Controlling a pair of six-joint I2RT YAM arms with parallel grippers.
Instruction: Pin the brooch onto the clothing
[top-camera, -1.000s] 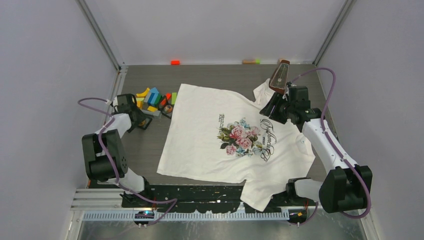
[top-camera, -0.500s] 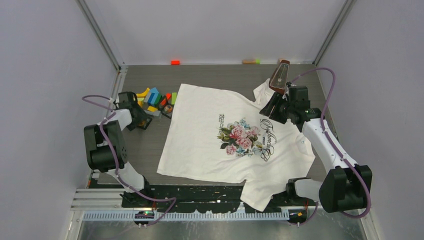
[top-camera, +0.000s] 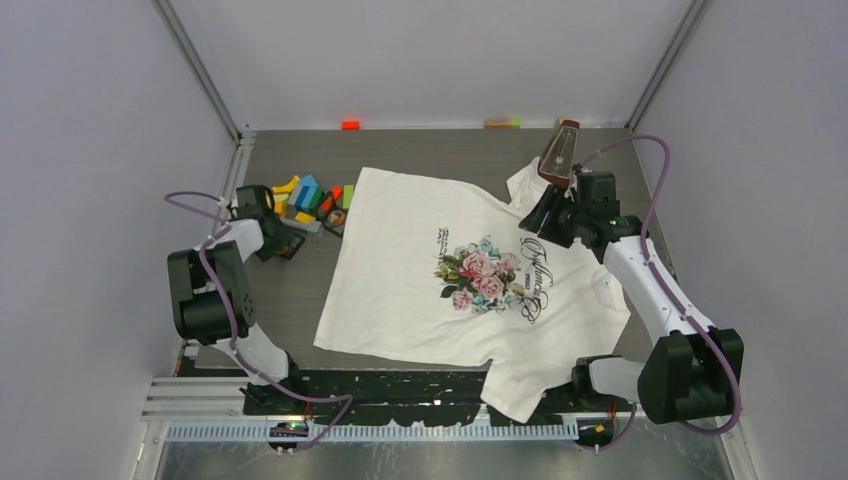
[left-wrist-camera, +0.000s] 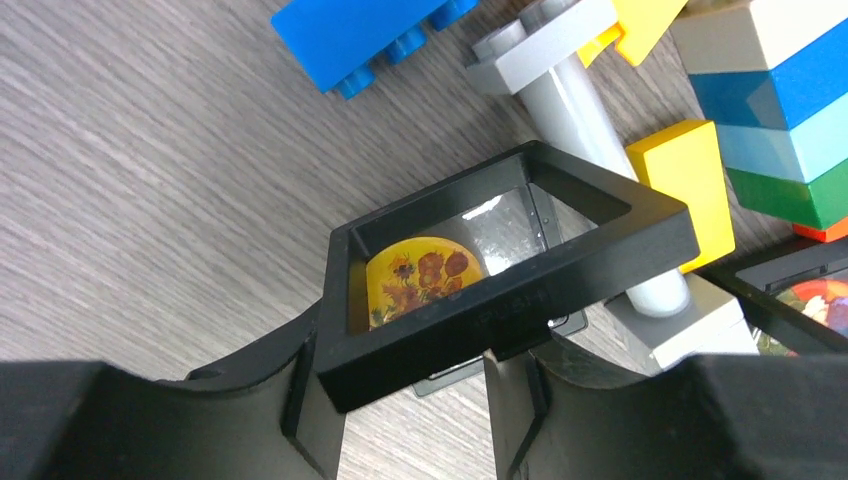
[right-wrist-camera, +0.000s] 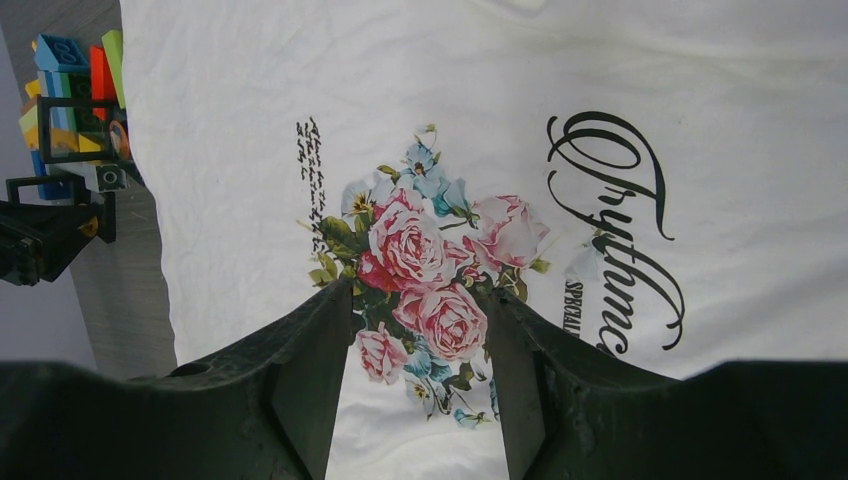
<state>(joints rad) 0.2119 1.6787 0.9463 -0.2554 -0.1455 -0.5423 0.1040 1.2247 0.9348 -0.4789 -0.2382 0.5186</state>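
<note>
The brooch (left-wrist-camera: 425, 275) is a yellow disc with orange sunflowers, lying inside a black square-framed case (left-wrist-camera: 520, 290) on the table left of the shirt. My left gripper (left-wrist-camera: 415, 400) closes on the near corner of the case, a finger pressed against each side; in the top view it (top-camera: 283, 243) is beside the toy blocks. The clothing (top-camera: 420, 290) is a white T-shirt with a pink-rose print, spread flat mid-table, also in the right wrist view (right-wrist-camera: 250, 120). My right gripper (right-wrist-camera: 420, 380) hovers open and empty above the roses, near the collar (top-camera: 545, 222).
Coloured toy blocks (top-camera: 305, 195) are piled left of the shirt, close behind the case (left-wrist-camera: 770, 120). A second black framed case (left-wrist-camera: 790, 300) lies to the right. A brown wedge-shaped object (top-camera: 558, 155) stands behind my right gripper. Small orange (top-camera: 350, 125) and green markers (top-camera: 503, 122) lie by the back wall.
My left arm has lowered slightly while its gripper stayed at the case. The right arm and the shirt have not moved.
</note>
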